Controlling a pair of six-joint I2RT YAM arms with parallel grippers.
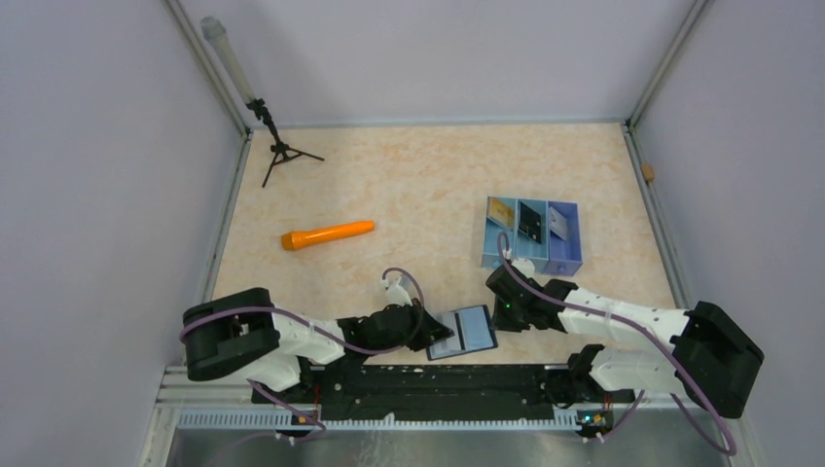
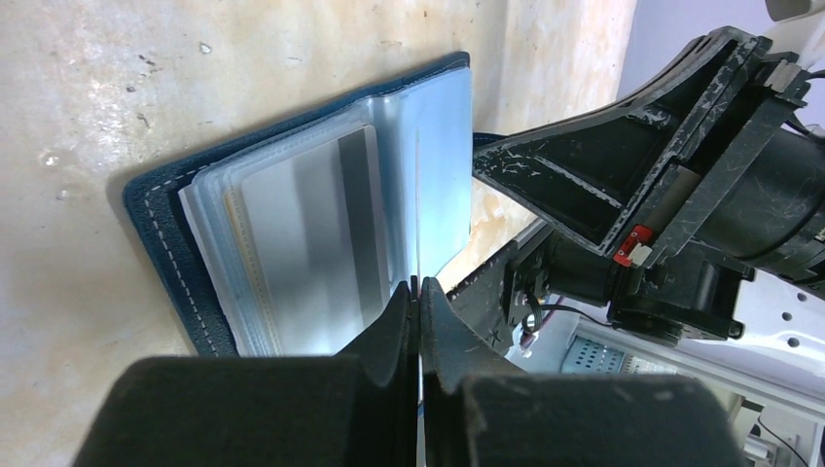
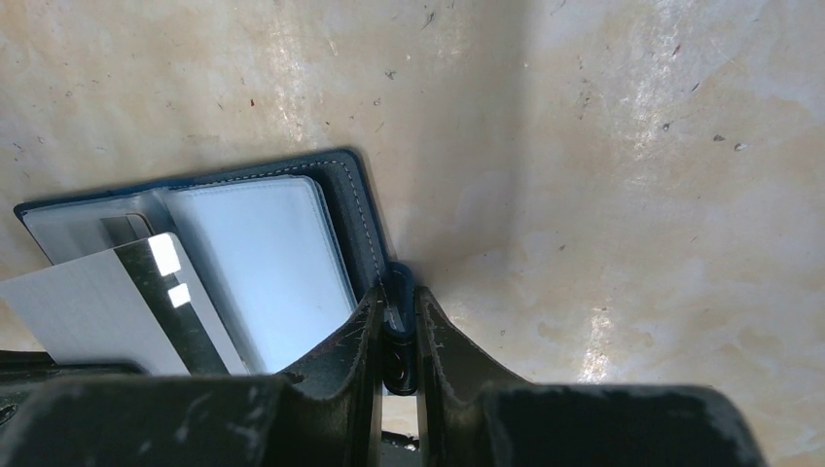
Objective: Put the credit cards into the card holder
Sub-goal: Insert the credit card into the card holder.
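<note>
Counter: beige marbled top (image 1: pixel 418 175), closed in by pale walls on three sides.
Card holder: navy cover with pale stitching and pale blue clear leaves (image 1: pixel 470 331); it lies open at the near edge of the counter, between the two claws.
Card in holder: pale card with a dark stripe (image 2: pixel 311 229), lying flat inside one clear leaf.
Left claw: clenched (image 2: pixel 416 285) on the edge of a pale credit card with a dark stripe, held over the card holder; that card shows edge-on in the left wrist view.
Right claw: grasping the navy tab (image 3: pixel 396 326) at the card holder's edge, one finger on each side of it (image 3: pixel 397 294).
Tray: blue, three compartments (image 1: pixel 574 261), farther back on the right, apart from the card holder.
Credit cards in tray: gold-yellow one (image 1: pixel 500 212) in the left compartment, black one (image 1: pixel 530 222) in the middle, white one (image 1: pixel 557 223) in the right.
Orange marker: lies on its side (image 1: pixel 328 234) left of centre, well apart from the card holder.
Tripod: small, black (image 1: pixel 282 153), at the far left corner, carrying a pale tube (image 1: pixel 228 53) tilted toward the wall.
</note>
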